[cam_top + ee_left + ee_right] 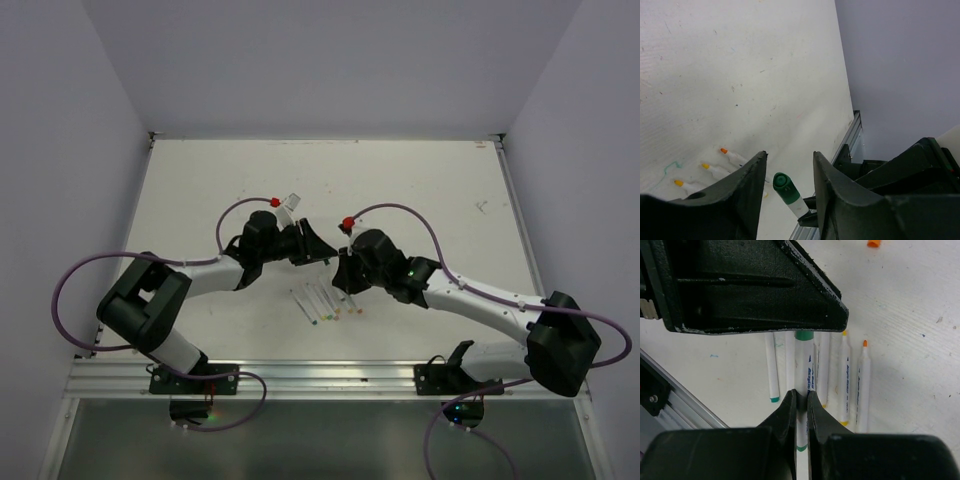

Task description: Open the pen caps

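Right fingers (787, 420) pinch a thin white-barrelled plastic pen (805, 370); left fingers (747, 190) stand spread around its small green cap (782, 182), still on; beside that pen lie uncapped white pens (862, 385).

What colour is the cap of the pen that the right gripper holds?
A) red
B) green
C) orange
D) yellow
B: the right gripper is shut on the barrel of a white pen, and its green cap stands between the two sides of the open left gripper.
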Motion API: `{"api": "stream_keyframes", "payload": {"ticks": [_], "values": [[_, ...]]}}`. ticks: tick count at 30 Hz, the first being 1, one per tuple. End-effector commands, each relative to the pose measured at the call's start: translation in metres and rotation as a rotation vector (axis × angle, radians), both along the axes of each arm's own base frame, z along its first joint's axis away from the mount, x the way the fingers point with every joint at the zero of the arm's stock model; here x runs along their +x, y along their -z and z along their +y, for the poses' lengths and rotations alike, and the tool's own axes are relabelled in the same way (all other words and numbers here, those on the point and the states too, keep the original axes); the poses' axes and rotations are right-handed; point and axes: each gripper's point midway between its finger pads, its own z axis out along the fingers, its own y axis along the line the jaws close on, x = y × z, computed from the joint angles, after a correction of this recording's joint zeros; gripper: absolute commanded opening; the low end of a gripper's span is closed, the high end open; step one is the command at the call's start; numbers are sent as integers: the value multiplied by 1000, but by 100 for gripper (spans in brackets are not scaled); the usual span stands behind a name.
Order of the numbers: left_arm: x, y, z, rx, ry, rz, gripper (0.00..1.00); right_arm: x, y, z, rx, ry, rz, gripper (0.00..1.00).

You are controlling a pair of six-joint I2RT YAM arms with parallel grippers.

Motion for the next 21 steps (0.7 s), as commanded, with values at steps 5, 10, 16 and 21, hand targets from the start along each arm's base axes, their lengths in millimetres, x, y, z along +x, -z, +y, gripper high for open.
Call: {"api": "stream_keyframes", "payload": {"ticks": [5,10,16,21], "values": [[-3,-11,-2,-25,21,-53,30,20,-25,16,40,23,-72,0],[-3,-12,-1,-23,18,-53,30,24,-22,15,36,48,-79,0],[-2,-14,-3,-22,19,-60,1,23,-20,15,32,46,-72,0],[9,-5,2,29,-40,-39,0,12,-4,12,5,37,-34,0]]}}
